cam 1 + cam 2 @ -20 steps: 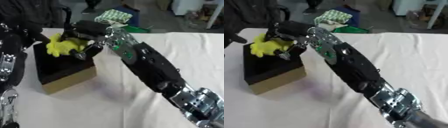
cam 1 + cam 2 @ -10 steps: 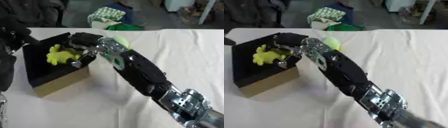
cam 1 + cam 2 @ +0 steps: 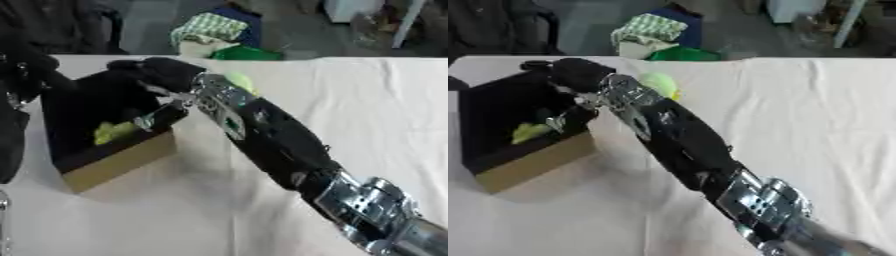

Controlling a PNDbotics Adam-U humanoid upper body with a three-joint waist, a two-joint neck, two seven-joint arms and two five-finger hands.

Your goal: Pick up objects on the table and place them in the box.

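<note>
Far left of frame, a dark arm w/ silver joints (image 3: 12,100) runs down the edge; its hand is visible only in the left view, a dark blur, so no call on its fingers. Next, left-centre: the box (image 3: 118,162), black inside w/ tan cardboard outer wall, sits on the table (image 3: 367,100) at a skew. Inside it, low near the front wall, a yellow thing (image 3: 114,131) lies on the black floor — looks already placed, so at least one obj is done. Just right of that, the right hand (image 3: 162,75) sits above the box's right rim, upper-centre-left of frame, w/ the arm running down to the lower right corner. Hand is a dark blur; can't tell if fingers are apart or curled, and nothing visibly held. Silver parts below it hang over the rim, near the yellow thing but seemingly not touching — hard to be sure. Right of the hand, partly hidden behind the wrist, a light-green round thing (image 3: 661,84) rests on the table, just beside the box's far right corner: that's still outside, so prob the next pick. Rest of the table to the right shows only cloth. Judgement: approx mid-task or later — one item in, one seen left, unless more hidden behind the arm.
</note>
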